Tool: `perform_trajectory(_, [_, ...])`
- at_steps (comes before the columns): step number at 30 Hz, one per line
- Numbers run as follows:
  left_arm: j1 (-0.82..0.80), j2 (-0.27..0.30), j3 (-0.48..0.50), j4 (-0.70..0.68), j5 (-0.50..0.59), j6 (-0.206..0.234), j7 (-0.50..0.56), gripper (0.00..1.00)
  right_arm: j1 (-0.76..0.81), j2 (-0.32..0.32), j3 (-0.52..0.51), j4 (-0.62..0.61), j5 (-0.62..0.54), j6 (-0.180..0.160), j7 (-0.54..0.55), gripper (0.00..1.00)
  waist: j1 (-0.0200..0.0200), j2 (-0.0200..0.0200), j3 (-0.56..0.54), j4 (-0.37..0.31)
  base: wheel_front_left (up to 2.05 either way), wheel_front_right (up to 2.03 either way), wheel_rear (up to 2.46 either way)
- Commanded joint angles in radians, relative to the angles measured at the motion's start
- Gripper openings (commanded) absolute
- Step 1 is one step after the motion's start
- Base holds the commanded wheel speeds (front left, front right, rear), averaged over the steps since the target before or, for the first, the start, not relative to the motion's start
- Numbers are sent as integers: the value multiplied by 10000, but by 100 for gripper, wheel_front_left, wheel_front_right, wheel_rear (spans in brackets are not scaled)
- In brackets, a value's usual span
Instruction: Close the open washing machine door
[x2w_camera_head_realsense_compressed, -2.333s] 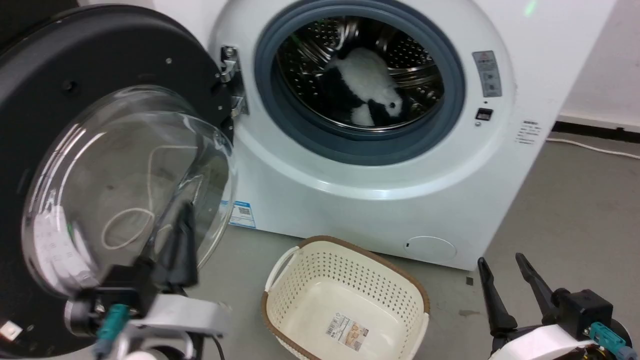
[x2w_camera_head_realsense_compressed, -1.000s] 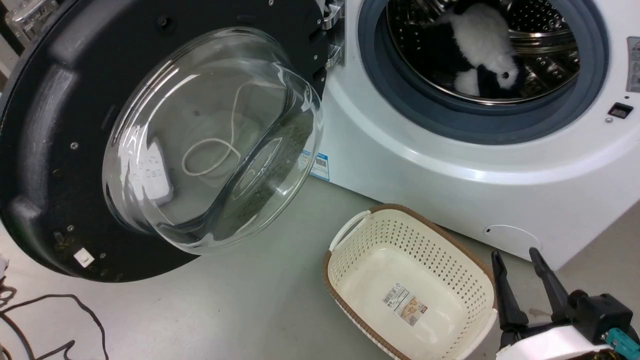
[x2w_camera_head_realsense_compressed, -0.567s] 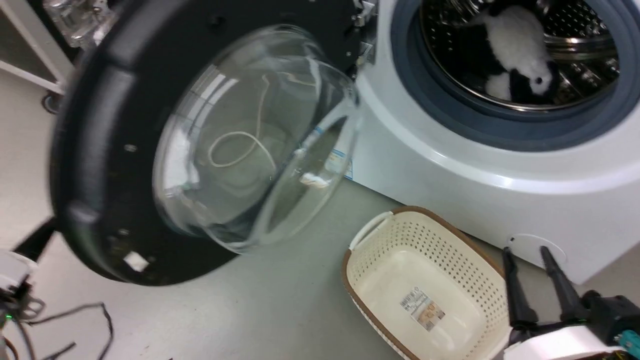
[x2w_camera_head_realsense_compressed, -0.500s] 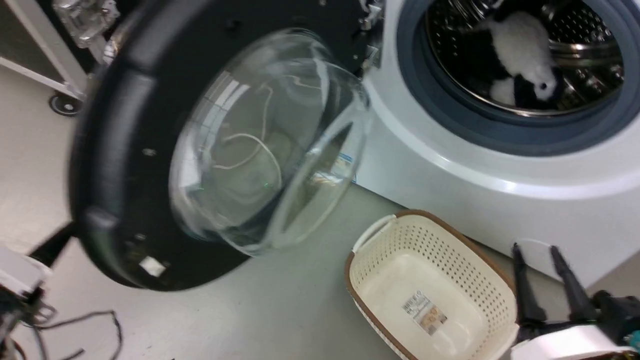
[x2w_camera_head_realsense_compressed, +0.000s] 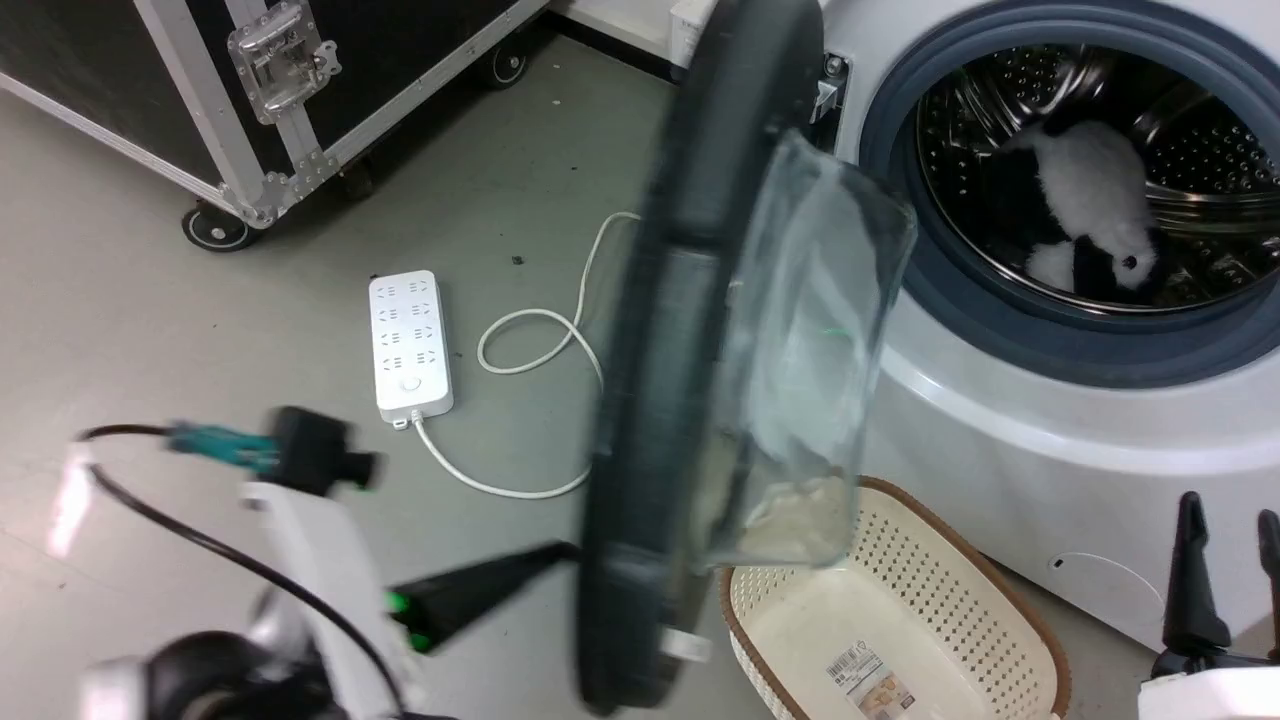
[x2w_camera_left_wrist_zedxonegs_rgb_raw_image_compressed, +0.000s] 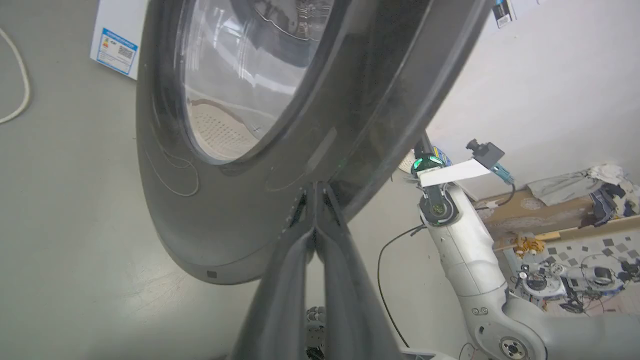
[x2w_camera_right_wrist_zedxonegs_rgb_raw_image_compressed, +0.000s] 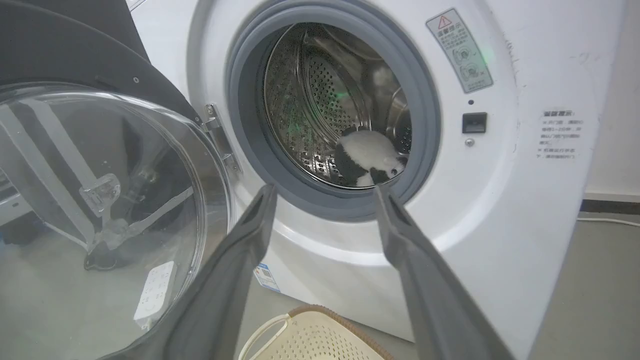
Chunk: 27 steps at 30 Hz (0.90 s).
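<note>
washing machine door (x2w_camera_head_realsense_compressed: 650, 400) left of washing machine (x2w_camera_head_realsense_compressed: 1000, 440); basket (x2w_camera_head_realsense_compressed: 940, 570) before both; power strip (x2w_camera_head_realsense_compressed: 410, 335) left of door; toy (x2w_camera_head_realsense_compressed: 1090, 190) in machine

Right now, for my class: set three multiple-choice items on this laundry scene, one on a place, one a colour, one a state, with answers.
1. Where does the plush toy lie? A in the basket; B inside the drum; C on the floor.
2. What colour is the power strip? A white; B black; C blue.
3. How is the left gripper? A wide open; B shut on the basket; C shut, tips at the washing machine door.
Answers: 1 B, it lies on the steel wall behind the grey ring. 2 A, its casing is white. 3 C, both fingers meet together at the door's outer face.
</note>
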Motion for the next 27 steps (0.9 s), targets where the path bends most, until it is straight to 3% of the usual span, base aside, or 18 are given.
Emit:
perform_trajectory(1, [71,-93,-335,-228,-181,-135,124,0,-127,-3,-110,20,125,10,-104,100,2,0,20,-104,0,0,0])
perform_trajectory(4, [-13,-56,-1441,-410,201,-286,-219,0,-197,-3,-203,5,261,10,-140,100,2,0,127,-483,0,0,0])
perform_trajectory(6, [-411,599,-2565,-521,908,-298,-843,0,-270,-3,-164,-39,249,10,-140,100,2,0,247,-907,0,0,0])
perform_trajectory(10, [-1355,1782,-4674,61,2299,-303,-3418,0,-420,-3,-135,-128,272,10,-141,100,2,0,519,-1959,0,0,0])
perform_trajectory(15, [-2629,2535,-6843,1719,3298,-305,-6261,0,-511,-3,-200,-86,336,10,-141,100,2,0,696,-3447,0,0,0])
perform_trajectory(21, [-4104,2349,-8305,3150,3412,-305,-8205,0,-474,-3,-427,-14,510,10,-141,100,2,0,769,-4998,0,0,0])
perform_trajectory(27, [-5612,1709,-9023,4520,3695,-306,-9454,0,-350,-3,-700,-9,632,10,-141,100,2,0,759,-5764,0,0,0])
